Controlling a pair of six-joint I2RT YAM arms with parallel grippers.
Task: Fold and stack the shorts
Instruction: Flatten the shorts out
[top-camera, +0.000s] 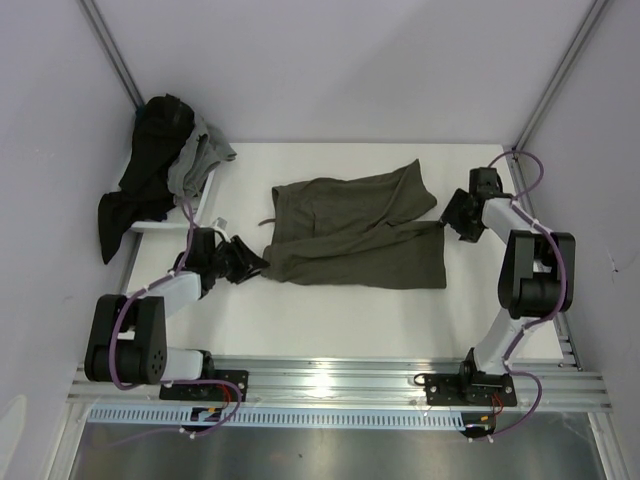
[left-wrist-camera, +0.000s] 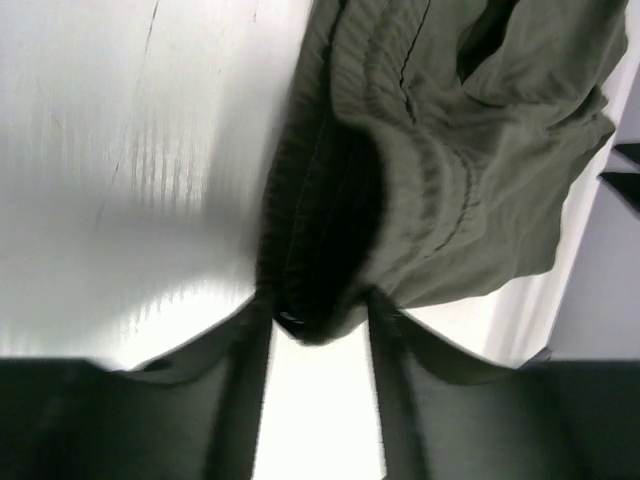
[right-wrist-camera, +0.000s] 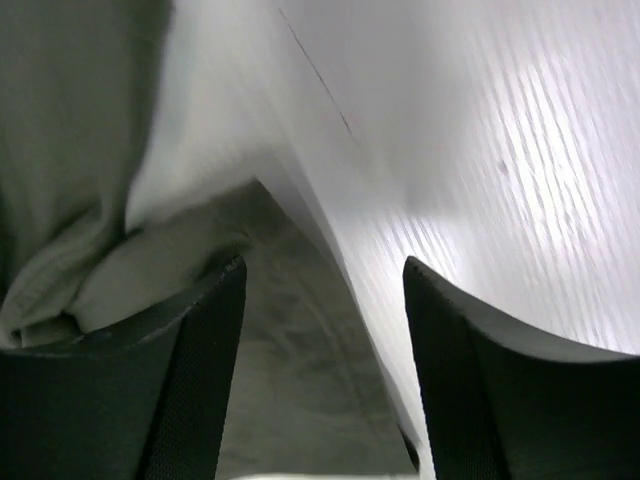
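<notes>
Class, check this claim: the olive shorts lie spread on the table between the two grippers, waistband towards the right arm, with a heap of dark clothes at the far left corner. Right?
No. The waistband points towards the left gripper instead, as the left wrist view shows. The shorts, table and heap of dark clothes are as stated.

shorts (top-camera: 350, 232) | olive-green | spread flat, slightly rumpled | waistband left, legs right

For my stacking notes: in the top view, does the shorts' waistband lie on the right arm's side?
No, the olive shorts have their waistband beside the left gripper.
</notes>
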